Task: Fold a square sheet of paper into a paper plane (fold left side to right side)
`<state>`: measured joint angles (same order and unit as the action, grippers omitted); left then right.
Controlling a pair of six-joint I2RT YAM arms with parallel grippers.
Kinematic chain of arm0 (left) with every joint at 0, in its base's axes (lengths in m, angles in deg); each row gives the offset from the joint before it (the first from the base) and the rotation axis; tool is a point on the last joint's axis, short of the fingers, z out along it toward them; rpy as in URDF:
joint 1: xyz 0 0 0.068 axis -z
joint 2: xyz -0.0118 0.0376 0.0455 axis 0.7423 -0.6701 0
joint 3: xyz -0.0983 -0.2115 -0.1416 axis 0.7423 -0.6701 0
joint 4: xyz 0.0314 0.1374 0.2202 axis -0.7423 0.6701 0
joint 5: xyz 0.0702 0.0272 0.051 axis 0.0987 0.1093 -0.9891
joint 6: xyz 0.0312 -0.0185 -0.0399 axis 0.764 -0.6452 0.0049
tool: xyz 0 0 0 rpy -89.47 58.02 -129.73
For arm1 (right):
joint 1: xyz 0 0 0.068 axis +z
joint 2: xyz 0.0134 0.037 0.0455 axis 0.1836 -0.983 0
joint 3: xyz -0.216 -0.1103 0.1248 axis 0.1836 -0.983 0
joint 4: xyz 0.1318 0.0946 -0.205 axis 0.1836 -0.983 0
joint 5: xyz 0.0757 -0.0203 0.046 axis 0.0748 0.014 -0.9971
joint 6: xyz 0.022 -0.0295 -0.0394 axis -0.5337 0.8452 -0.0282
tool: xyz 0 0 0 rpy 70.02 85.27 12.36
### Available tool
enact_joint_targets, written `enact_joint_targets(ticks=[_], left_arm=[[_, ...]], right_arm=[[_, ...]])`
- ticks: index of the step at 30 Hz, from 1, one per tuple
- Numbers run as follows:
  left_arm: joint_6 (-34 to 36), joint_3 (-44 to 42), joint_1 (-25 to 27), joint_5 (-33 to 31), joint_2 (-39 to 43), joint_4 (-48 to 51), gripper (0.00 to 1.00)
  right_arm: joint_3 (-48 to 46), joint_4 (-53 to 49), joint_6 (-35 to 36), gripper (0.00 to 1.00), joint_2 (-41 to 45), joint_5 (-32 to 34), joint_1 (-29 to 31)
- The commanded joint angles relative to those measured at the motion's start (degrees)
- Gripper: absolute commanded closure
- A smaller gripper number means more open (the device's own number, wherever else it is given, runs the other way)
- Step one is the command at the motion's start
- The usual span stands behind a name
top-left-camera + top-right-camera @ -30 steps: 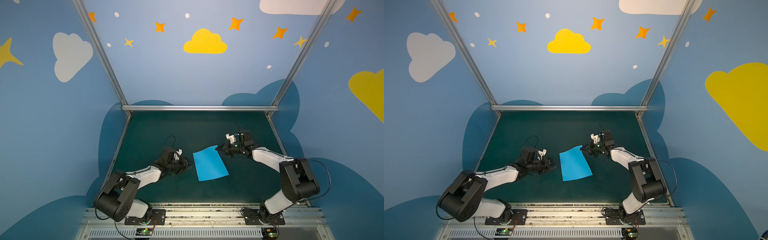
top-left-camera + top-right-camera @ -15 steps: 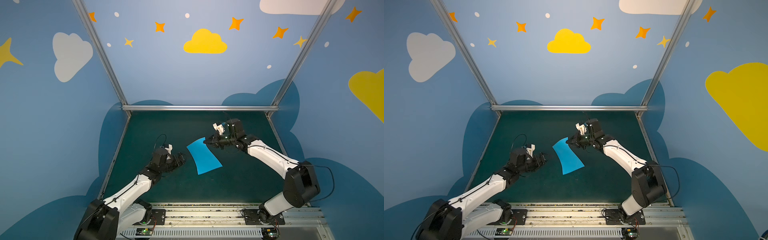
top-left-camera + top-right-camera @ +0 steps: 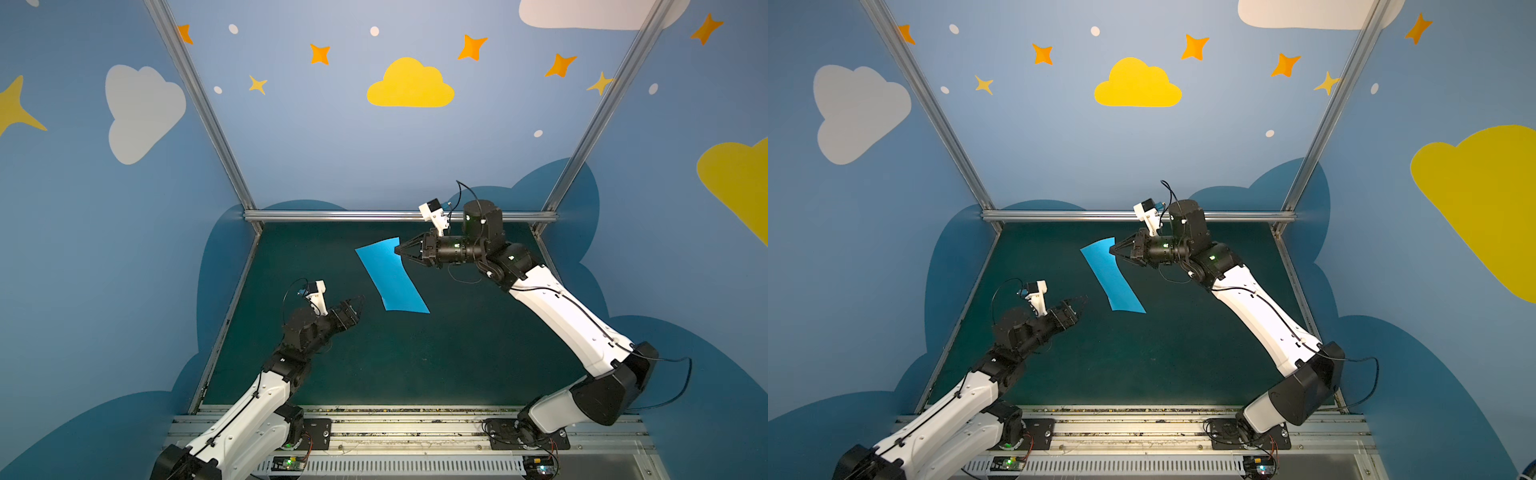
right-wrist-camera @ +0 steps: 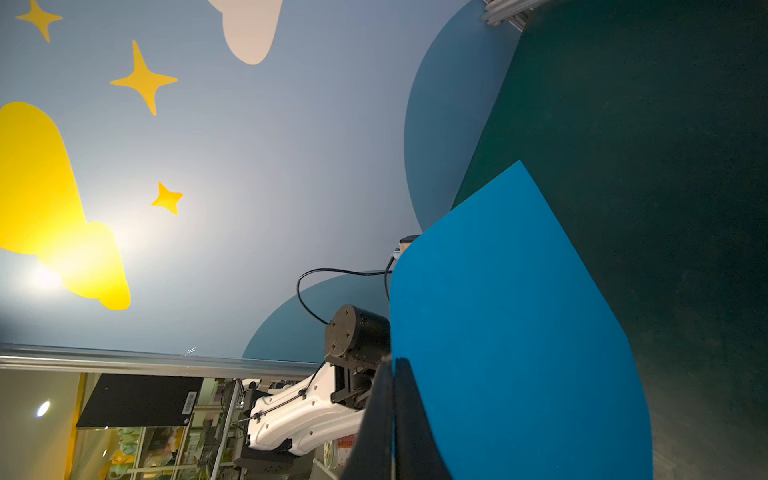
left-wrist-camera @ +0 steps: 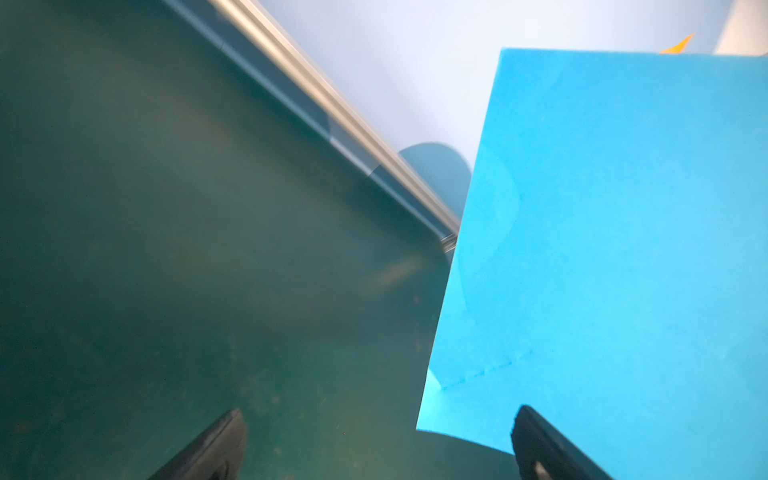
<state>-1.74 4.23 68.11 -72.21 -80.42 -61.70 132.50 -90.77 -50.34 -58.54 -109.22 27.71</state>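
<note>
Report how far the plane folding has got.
Done: only a faint crease near one corner of the square sheet of paper; no plane shape. In hand: right gripper pinches its edge, holding it up; left gripper open, apart. Left: seemingly all the folds.

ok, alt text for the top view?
The right end effector, shut, pinches a blue paper sheet near its far corner, holding it curved above the dark green mat. The left end effector hangs open and empty just left of the sheet's near corner.

1 paper sheet [image 3: 388, 276], 2 arms [image 3: 257, 407] [image 3: 561, 316]
</note>
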Motion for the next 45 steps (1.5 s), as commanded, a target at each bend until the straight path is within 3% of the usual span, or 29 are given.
enact_joint_targets(ticks=[1, 14, 21, 32, 36, 45], left_arm=[[1.1, 0.8, -0.6, 3.3, -0.7, -10.0, 0.0], [-8.4, 6.3, -5.6, 15.9, -14.3, -30.0, 0.0], [-18.9, 9.1, -6.7, 24.6, -21.9, -44.6, 0.0], [-26.7, 11.5, -6.6, 29.6, -31.6, -56.9, 0.02], [-27.7, 12.4, -6.4, 31.2, -32.7, -56.9, 0.13], [-25.5, 9.9, -5.9, 30.9, -31.4, -51.7, 0.59]], right_arm=[[2.4, -1.1, -1.2, 1.0, 1.9, -0.5, 1.5], [3.0, 3.3, -4.5, 1.0, 4.0, -0.5, 4.6], [-0.7, 6.2, -5.9, 1.0, 4.9, 0.3, 2.5], [-4.7, 9.3, -7.8, 1.0, 6.1, -0.9, -0.7], [-6.6, 10.0, -8.1, 1.0, 6.9, -0.8, -2.3], [-13.0, 12.4, -9.1, 1.0, 9.2, -0.3, -6.1]])
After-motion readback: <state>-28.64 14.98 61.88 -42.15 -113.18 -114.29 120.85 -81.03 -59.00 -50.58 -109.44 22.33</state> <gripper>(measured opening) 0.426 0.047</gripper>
